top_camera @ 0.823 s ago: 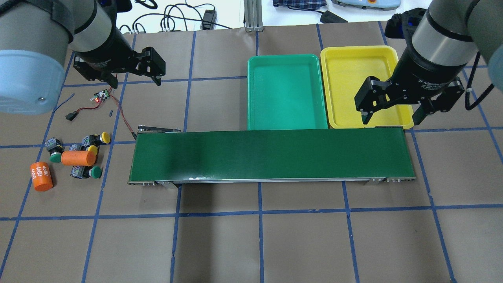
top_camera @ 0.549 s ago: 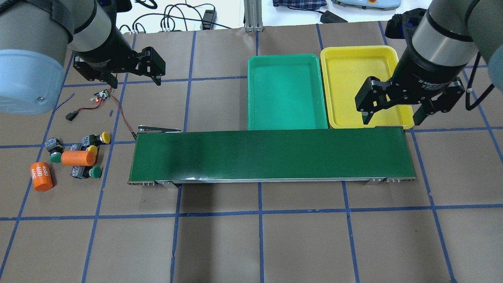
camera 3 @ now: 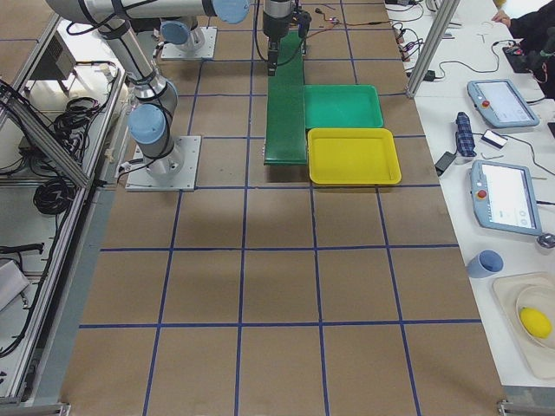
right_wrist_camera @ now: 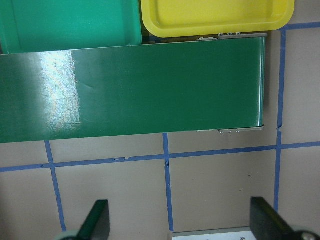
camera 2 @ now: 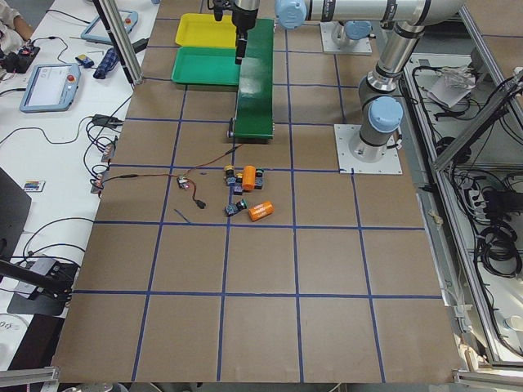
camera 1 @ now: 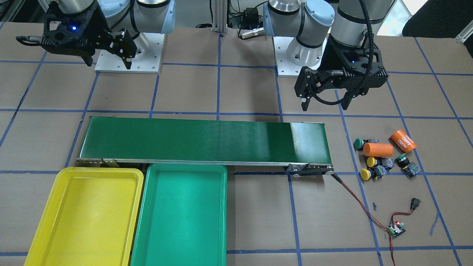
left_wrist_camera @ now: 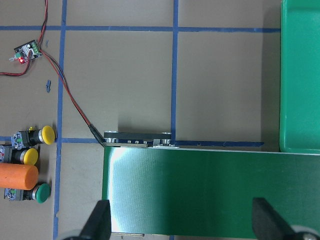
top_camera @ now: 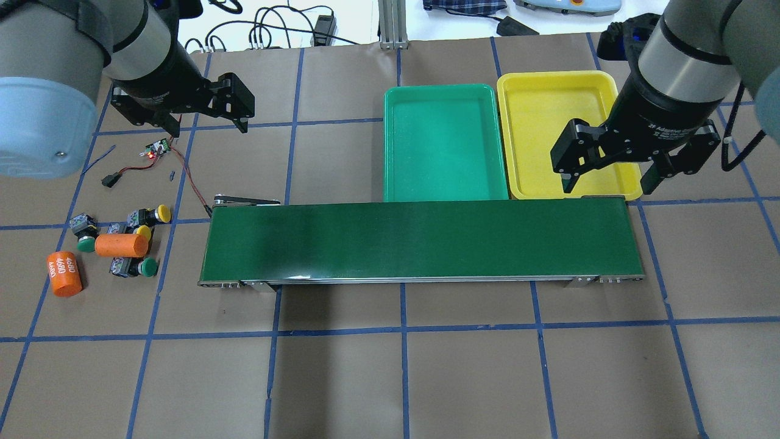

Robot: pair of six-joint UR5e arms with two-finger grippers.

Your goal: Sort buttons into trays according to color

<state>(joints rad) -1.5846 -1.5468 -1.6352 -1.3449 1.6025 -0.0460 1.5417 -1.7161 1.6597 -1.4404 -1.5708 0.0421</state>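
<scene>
Four buttons lie in a cluster on the table left of the conveyor: two yellow-capped (top_camera: 163,212) (top_camera: 144,232) and two green-capped (top_camera: 86,245) (top_camera: 148,266). The green tray (top_camera: 445,143) and the yellow tray (top_camera: 542,134) sit side by side beyond the belt, both empty. My left gripper (top_camera: 210,125) is open and empty, hovering above the belt's left end, away from the buttons. My right gripper (top_camera: 607,183) is open and empty above the near edge of the belt's right part. The left wrist view shows three of the buttons at its left edge (left_wrist_camera: 47,133).
A long dark-green conveyor belt (top_camera: 420,241) lies across the middle. A plain orange cylinder (top_camera: 120,245) lies among the buttons and one printed "4680" (top_camera: 64,274) beside them. A small controller board (top_camera: 157,148) and a black switch (top_camera: 109,180) on red wires lie beyond the buttons.
My left gripper has not moved. The right gripper and the objects have not moved.
</scene>
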